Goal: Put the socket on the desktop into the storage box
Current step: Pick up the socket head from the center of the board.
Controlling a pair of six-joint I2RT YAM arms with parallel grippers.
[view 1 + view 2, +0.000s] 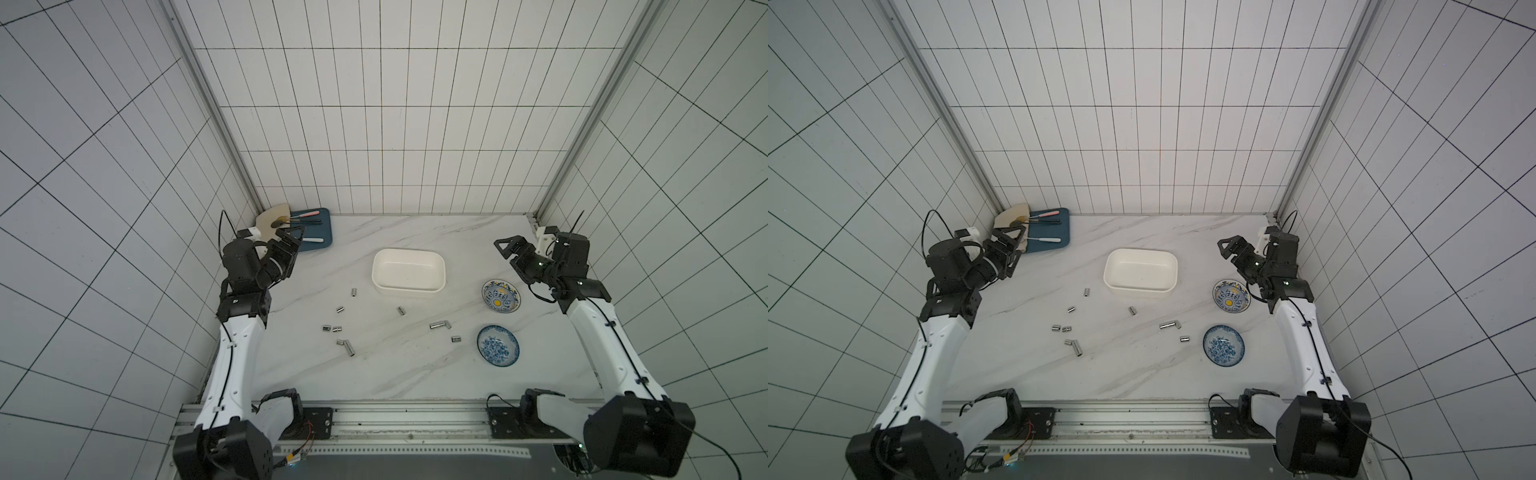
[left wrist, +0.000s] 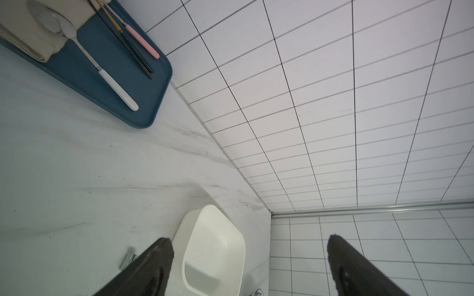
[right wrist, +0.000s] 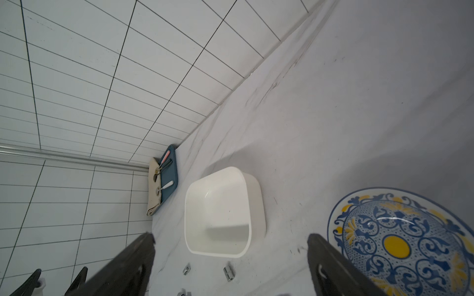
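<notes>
Reach step: left jaws and right jaws hang wide, empty, flanking the white plastic rounded storage box (image 1: 408, 274). In front of it, small steel cylinder sockets (image 1: 354, 292) lie scattered on the white marble-look surface (image 1: 395, 374). Next, likely: drop over one, pinch.

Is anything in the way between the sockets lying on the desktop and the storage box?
Nothing visible does. The sockets lie scattered on bare desktop on the near side of the storage box, whose top is open. The two patterned bowls and the blue tray stand off to the sides.
</notes>
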